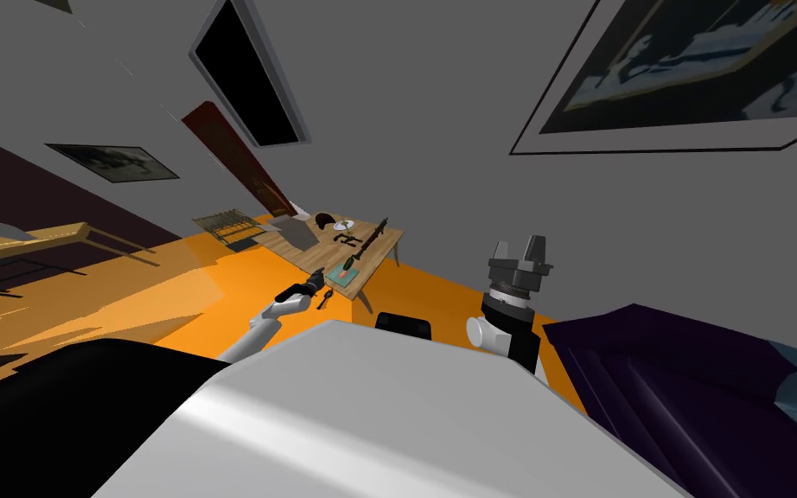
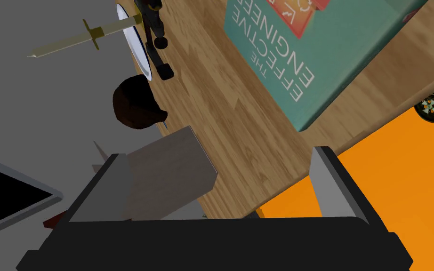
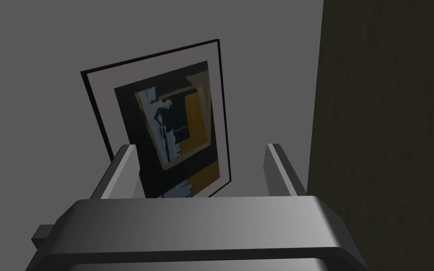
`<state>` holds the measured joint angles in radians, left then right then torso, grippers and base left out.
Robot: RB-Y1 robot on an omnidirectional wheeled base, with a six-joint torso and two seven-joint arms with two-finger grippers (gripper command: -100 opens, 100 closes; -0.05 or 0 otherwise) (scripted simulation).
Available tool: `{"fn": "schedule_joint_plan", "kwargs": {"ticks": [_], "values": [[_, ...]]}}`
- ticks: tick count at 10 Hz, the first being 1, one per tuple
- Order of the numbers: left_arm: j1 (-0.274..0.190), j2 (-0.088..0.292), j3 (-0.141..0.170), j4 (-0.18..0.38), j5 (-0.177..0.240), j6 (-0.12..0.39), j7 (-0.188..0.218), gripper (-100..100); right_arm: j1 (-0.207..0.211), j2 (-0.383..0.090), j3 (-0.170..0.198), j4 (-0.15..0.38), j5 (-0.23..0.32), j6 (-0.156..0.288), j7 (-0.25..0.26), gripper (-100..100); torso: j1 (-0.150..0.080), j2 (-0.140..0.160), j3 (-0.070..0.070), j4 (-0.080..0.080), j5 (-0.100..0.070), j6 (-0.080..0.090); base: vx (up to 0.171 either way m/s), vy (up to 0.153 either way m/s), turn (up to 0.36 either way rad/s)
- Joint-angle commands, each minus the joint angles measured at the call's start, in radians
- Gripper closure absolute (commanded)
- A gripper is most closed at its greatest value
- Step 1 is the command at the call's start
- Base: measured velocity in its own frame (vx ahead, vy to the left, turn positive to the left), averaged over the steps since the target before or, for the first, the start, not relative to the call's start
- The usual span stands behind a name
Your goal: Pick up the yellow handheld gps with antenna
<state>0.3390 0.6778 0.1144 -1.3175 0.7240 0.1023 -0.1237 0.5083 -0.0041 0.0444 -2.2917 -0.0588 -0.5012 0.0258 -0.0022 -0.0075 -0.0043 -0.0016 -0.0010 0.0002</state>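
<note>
Hovering at the near corner of the wooden tabletop (image 2: pixel 221 122), the left claw (image 2: pixel 219 155) has its fingers spread wide, nothing between them. A grey box (image 2: pixel 169 164) lies ahead of one finger and a teal book (image 2: pixel 305 56) ahead of the other. The yellow gps (image 1: pixel 351 258) is, I judge, the small yellowish thing just beyond that book in the head view, close beside a long black item (image 1: pixel 369 239). Reaching it means crossing the book, so a low approach could shove the book or knock the gps against the black piece. Its antenna is too small to make out, which makes a clean pinch uncertain. The right claw (image 1: pixel 519 246) stands high by the grey wall, also spread and holding nothing.

The tabletop is pale wood, with a plate (image 2: pixel 136 51) and a brown round thing (image 2: pixel 136 106) at its far side. The floor (image 2: pixel 399 179) is orange, and a dark round trinket (image 2: pixel 431 107) lies on it just off the tabletop's edge. A dark purple bed (image 1: pixel 699 389) sits at the right.
</note>
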Motion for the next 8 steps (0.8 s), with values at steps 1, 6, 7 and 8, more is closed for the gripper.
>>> {"fn": "schedule_joint_plan", "kwargs": {"ticks": [1,6,7,8], "values": [[-0.001,0.007,0.015,0.026,0.017,0.035,0.002,-100,0.0,0.0,0.0,0.0,0.0,0.0,0.0,0,0.0,0.0,0.0,0.0,0.0,0.0,0.093,-0.079,0.052],[-0.084,0.08,0.032,0.191,0.152,0.155,0.02,-100,0.0,0.0,0.0,0.0,0.0,0.0,0.0,0,-0.002,-0.004,-0.002,-0.001,-0.001,0.0,0.131,-0.116,0.063],[-0.084,0.08,0.032,0.205,0.158,0.155,0.02,-100,0.0,0.0,0.0,0.0,0.0,0.0,0.0,0,-0.003,-0.004,-0.002,-0.001,-0.001,0.0,0.107,-0.099,0.045],[-0.084,0.08,0.032,0.239,0.158,0.155,0.02,-100,0.0,0.0,0.0,0.0,0.0,0.0,0.0,0,-0.002,-0.003,-0.002,-0.001,-0.001,0.0,0.045,-0.052,-0.003]]}}
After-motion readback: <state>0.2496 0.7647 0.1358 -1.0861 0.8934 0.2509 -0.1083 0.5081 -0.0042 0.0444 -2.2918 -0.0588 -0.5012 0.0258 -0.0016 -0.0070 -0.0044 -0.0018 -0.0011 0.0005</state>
